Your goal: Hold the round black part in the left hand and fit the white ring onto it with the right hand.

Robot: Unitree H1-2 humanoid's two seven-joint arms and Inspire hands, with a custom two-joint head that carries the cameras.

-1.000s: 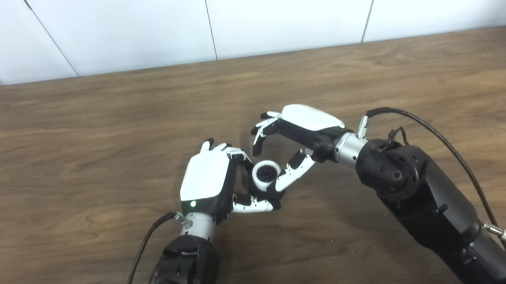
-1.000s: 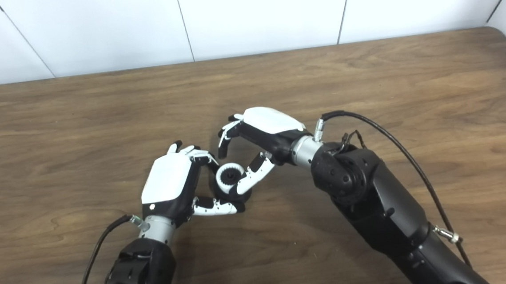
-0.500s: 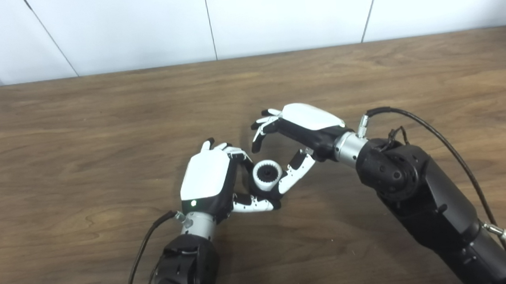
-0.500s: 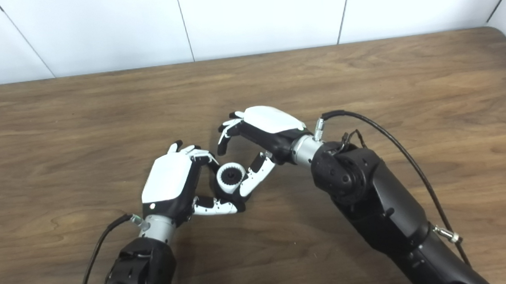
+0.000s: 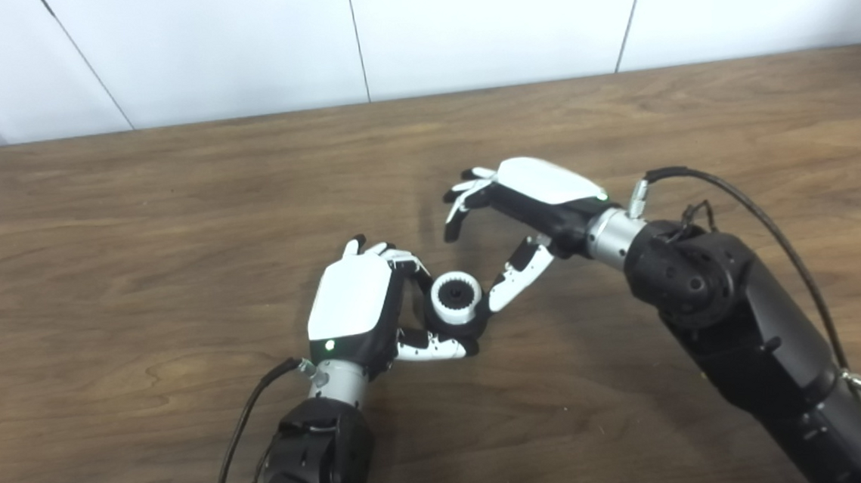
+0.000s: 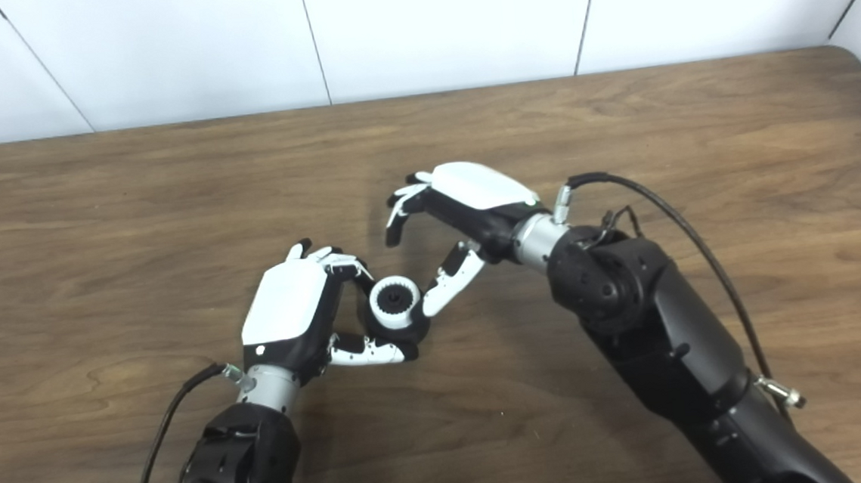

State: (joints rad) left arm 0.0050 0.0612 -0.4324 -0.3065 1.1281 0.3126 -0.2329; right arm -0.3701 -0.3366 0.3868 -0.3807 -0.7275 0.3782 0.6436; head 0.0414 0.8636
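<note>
My left hand (image 5: 355, 307) is shut on the round black part (image 5: 474, 325), holding it between fingers and thumb just above the table. The white ring (image 5: 456, 299) sits on top of the black part, its toothed dark bore facing up. It shows in the right eye view too (image 6: 395, 303). My right hand (image 5: 530, 200) is open and empty, up and to the right of the ring. Its thumb reaches down close to the ring's right side, and its fingers curl in the air above and behind it.
The wooden table (image 5: 135, 239) stretches all around both hands, with its back edge against a white panelled wall (image 5: 461, 27). A black cable (image 5: 748, 227) loops off my right forearm, and another trails from my left wrist (image 5: 243, 429).
My right hand has let go of the ring and drawn back up and to the right. The ring stays on the black part in my left hand, which has not moved.
</note>
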